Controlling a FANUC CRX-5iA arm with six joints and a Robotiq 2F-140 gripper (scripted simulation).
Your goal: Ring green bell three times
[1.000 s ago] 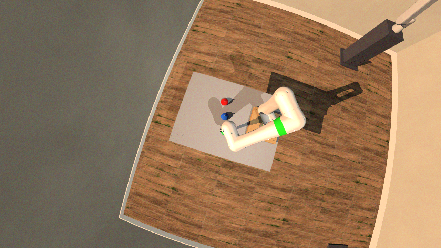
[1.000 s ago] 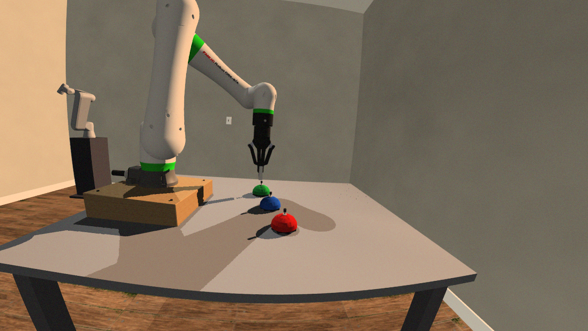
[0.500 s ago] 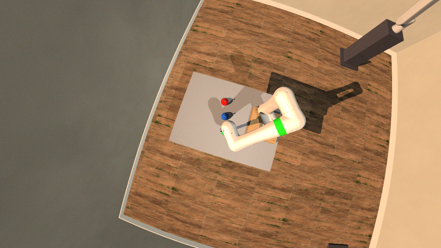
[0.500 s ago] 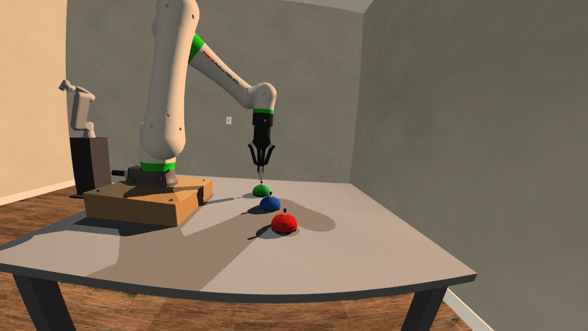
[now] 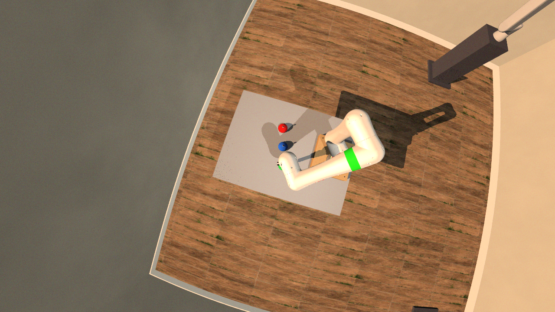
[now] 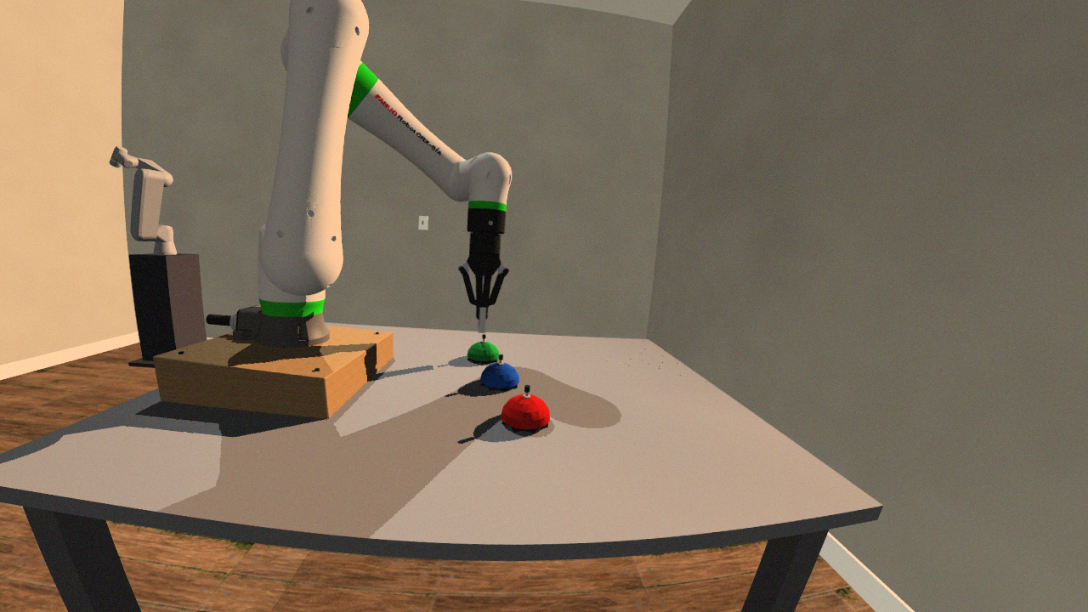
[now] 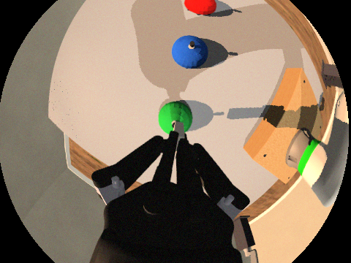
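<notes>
The green bell (image 6: pixel 483 351) sits on the grey table, the farthest in a row of three bells. My gripper (image 6: pixel 481 325) is shut and empty and points straight down. Its fingertips stand right over the green bell's small black button, very close to it; I cannot tell whether they touch. In the wrist view the closed fingertips cover the top of the green bell (image 7: pixel 175 117). In the overhead view my wrist hides the bell except a green sliver (image 5: pixel 279 167).
The blue bell (image 6: pixel 500 375) (image 7: pixel 190 52) stands right beside the green one, and the red bell (image 6: pixel 525 411) (image 7: pixel 200 3) beyond it. My arm's wooden base block (image 6: pixel 274 369) is to the left. A dark pedestal with a small arm (image 6: pixel 155 251) stands off the table.
</notes>
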